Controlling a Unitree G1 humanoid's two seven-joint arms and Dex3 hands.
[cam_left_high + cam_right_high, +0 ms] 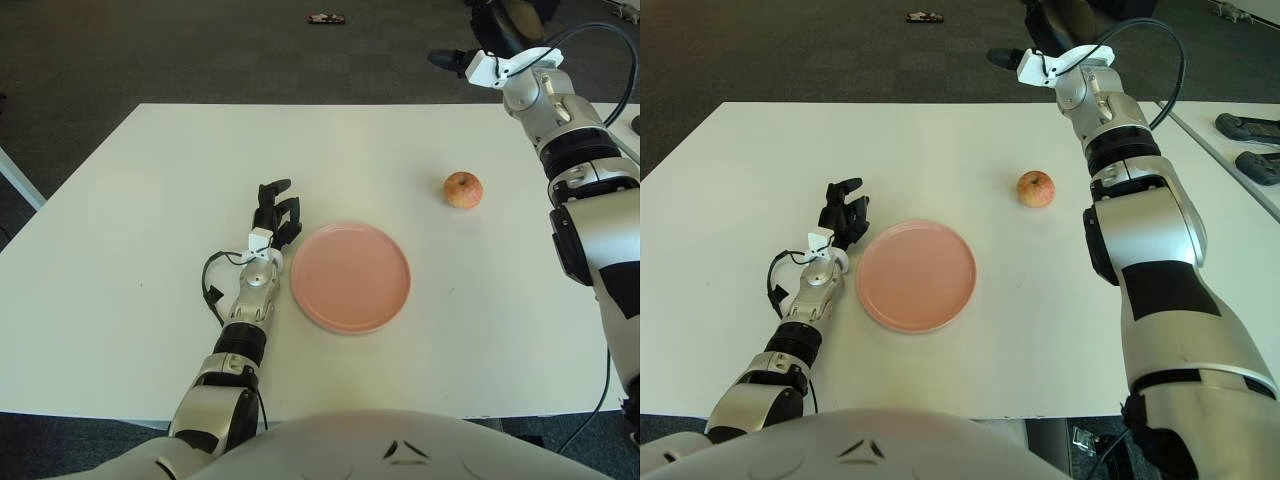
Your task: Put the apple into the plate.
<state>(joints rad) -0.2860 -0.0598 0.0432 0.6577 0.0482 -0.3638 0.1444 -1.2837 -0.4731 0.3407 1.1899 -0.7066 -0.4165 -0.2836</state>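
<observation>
A red-yellow apple [462, 189] sits on the white table [150, 200], right of centre and toward the far side. The pink plate [350, 277] lies empty in the middle, a hand's width nearer and to the left of the apple. My right hand [487, 30] is raised beyond the table's far edge, above and behind the apple and well apart from it; it holds nothing and one dark finger sticks out to the left. My left hand [276, 214] shows just left of the plate's rim, fingers relaxed and holding nothing.
A small dark object [325, 19] lies on the floor beyond the table. Two black devices [1250, 127] sit on a neighbouring surface at the far right. A cable [212, 285] loops beside my left wrist.
</observation>
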